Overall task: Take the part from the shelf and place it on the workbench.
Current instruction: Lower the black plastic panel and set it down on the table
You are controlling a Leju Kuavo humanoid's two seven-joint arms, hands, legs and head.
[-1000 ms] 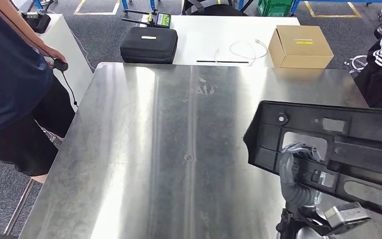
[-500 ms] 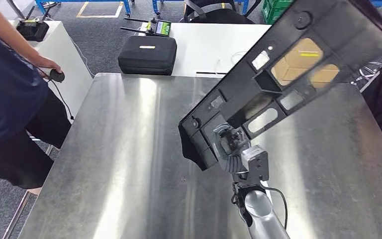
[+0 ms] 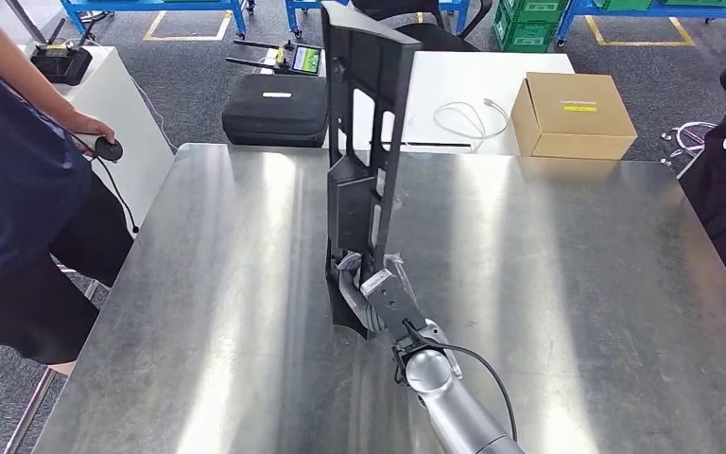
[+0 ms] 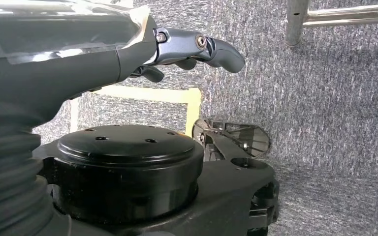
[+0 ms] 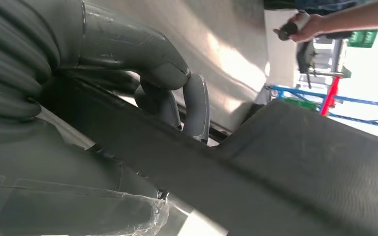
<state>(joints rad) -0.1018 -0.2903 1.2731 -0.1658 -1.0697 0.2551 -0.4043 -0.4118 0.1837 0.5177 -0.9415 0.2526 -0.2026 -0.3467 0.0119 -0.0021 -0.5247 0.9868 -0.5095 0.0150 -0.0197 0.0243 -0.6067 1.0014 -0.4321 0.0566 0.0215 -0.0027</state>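
Right hand (image 3: 364, 284) grips the black plastic part (image 3: 364, 123) at its lower end, part standing near upright over the middle of the steel workbench (image 3: 577, 284).

Part is a long flat moulded panel, matte black, ribbed, with rectangular cut-outs; seen almost edge-on, its top end reaches up past the bench's far edge in the head view. In the right wrist view the fingers (image 5: 177, 98) wrap over the part's (image 5: 285, 167) edge. Can't tell if its bottom end touches the surface. Bench top is brushed metal, streaky reflections. Left hand (image 4: 187, 49) hangs over grey carpet, fingers loosely curled, holding nothing. Behind the bench: white table (image 3: 463, 76) with a black zip case (image 3: 276, 96), a cardboard box (image 3: 572, 102), a white cable (image 3: 468, 118). Person (image 3: 19, 189) at the left.
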